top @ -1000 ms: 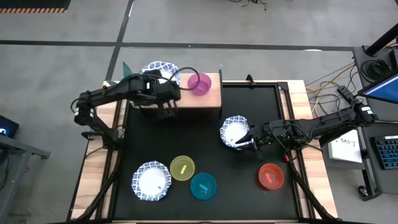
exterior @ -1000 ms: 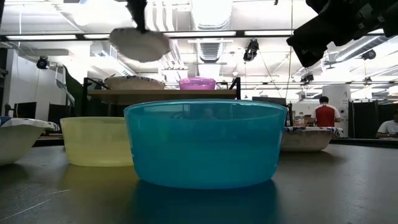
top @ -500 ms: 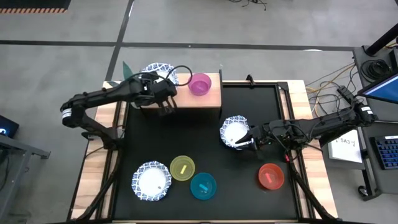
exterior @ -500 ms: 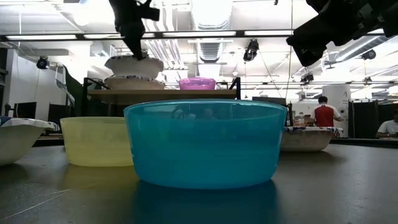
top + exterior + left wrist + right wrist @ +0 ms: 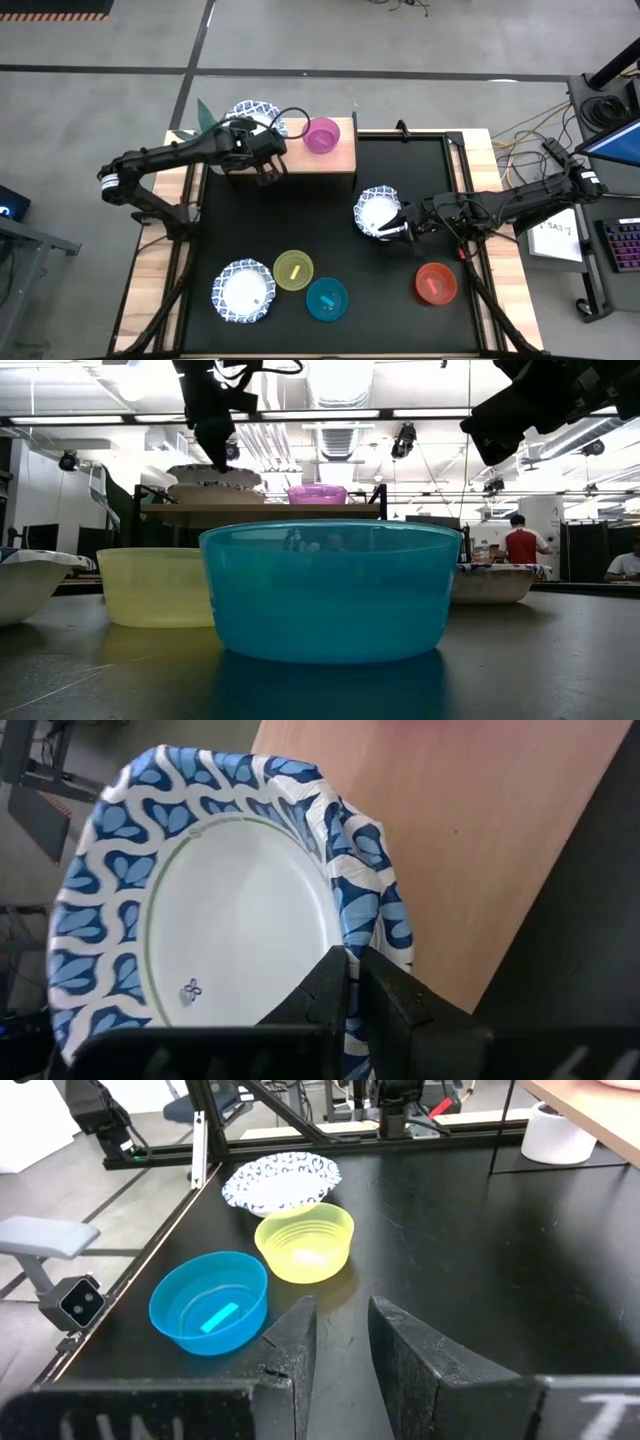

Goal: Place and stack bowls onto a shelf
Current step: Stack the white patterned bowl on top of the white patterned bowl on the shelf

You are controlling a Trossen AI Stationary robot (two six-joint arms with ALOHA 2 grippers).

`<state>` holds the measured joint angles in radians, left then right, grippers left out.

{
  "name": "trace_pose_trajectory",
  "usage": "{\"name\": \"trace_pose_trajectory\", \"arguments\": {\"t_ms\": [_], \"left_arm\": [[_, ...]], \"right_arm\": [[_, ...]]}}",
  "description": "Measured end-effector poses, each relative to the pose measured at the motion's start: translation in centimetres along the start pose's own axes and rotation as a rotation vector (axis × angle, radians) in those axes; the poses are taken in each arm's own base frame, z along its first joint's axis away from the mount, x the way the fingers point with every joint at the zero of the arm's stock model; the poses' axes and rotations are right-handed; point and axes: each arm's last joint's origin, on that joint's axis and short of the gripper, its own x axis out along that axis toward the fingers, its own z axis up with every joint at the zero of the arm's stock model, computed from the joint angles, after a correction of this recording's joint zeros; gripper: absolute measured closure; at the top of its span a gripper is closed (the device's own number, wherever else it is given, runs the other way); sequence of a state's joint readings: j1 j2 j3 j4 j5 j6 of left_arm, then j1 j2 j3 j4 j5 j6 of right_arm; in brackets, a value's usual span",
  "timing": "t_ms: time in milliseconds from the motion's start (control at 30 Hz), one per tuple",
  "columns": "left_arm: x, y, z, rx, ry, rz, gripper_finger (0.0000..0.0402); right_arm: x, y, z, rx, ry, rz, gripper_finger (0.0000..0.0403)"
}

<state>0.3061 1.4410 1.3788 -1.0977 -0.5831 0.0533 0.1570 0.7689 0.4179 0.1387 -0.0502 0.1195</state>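
A wood shelf stands at the mat's far edge. On its left end, two blue-patterned bowls are stacked: the upper one sits in the lower one. My left gripper is above them, shut on the upper bowl. A purple bowl rests on the shelf, right of its middle. My right gripper is open, raised over the mat beside a third patterned bowl and touching nothing. My left gripper pinches the upper bowl's wavy rim between its two fingers, on the side toward the middle of the shelf. The fingers come from above, pointing down. The bowl sits level, nested in the patterned bowl below it.
Near the mat's front edge stand a fourth patterned bowl, a yellow-green bowl and a teal bowl. A red bowl is at the near right. The shelf's right end is bare wood. People are in the room behind.
My left gripper has carried the patterned bowl slightly toward the table's left and far edge and then down. The bowl was in the air above the shelf and now rests in the patterned bowl on the shelf's left end. The right arm has kept still.
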Motion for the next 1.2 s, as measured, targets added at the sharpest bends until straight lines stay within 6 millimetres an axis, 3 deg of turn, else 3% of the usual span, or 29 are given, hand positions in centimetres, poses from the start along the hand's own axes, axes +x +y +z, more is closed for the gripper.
{"name": "trace_pose_trajectory", "arguments": {"t_ms": [600, 933, 1200], "left_arm": [[-0.1, 0.2, -0.1, 0.021, 0.008, 0.002, 0.0274], [-2.1, 1.6, 0.2, -0.013, -0.038, 0.005, 0.0265], [-2.5, 1.8, -0.1, -0.028, -0.047, -0.019, 0.0258]], "right_arm": [[0.0, 0.0, 0.0, 0.003, 0.000, 0.000, 0.0319], [0.0, 0.0, 0.0, 0.003, -0.001, 0.000, 0.0319], [0.0, 0.0, 0.0, 0.003, -0.001, 0.001, 0.0319]]}}
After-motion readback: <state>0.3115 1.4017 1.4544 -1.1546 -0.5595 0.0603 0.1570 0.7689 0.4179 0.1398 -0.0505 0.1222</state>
